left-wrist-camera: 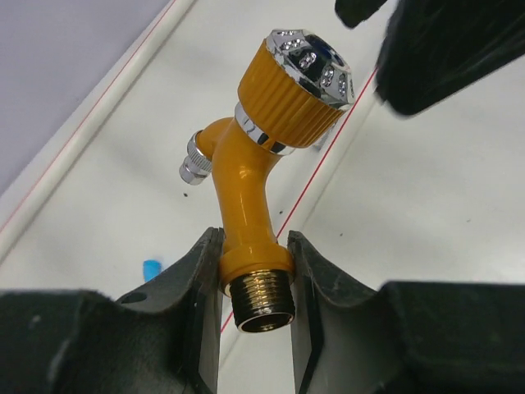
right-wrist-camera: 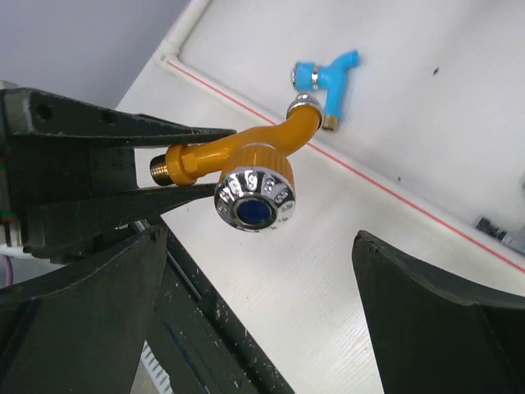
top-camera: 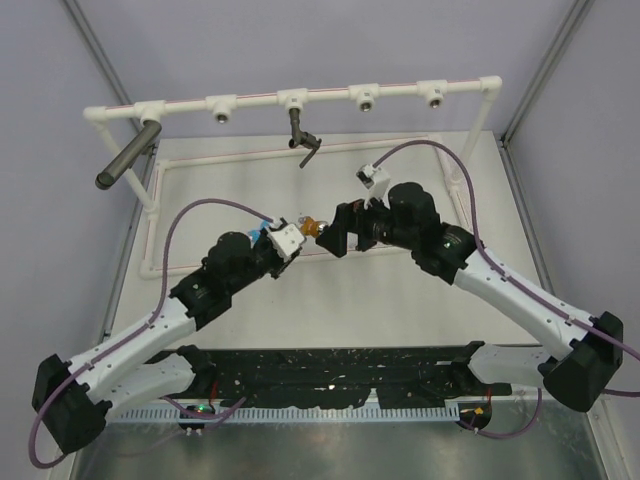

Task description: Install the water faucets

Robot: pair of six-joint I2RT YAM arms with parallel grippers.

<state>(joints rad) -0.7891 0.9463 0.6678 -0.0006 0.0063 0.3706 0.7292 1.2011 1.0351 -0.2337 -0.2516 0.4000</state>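
My left gripper (top-camera: 302,231) (left-wrist-camera: 254,250) is shut on the orange-gold faucet (left-wrist-camera: 246,185) (top-camera: 314,228), just above its threaded end, and holds it above the table. Its chrome-topped knob (right-wrist-camera: 254,197) points at my right gripper (top-camera: 331,233) (right-wrist-camera: 258,246), which is open; the knob sits just beyond the fingertips, apart from them. The bright blue faucet (right-wrist-camera: 328,74) lies on the table to the left of the orange one. The silver-grey faucet (top-camera: 304,140) hangs from the middle socket of the white pipe (top-camera: 330,94).
The white pipe frame runs across the back with several round sockets (top-camera: 366,98). A long dark grey cylinder (top-camera: 128,155) sticks out of its left end. A red-lined white border (top-camera: 160,215) edges the table. A black rail (top-camera: 330,375) lies along the near edge.
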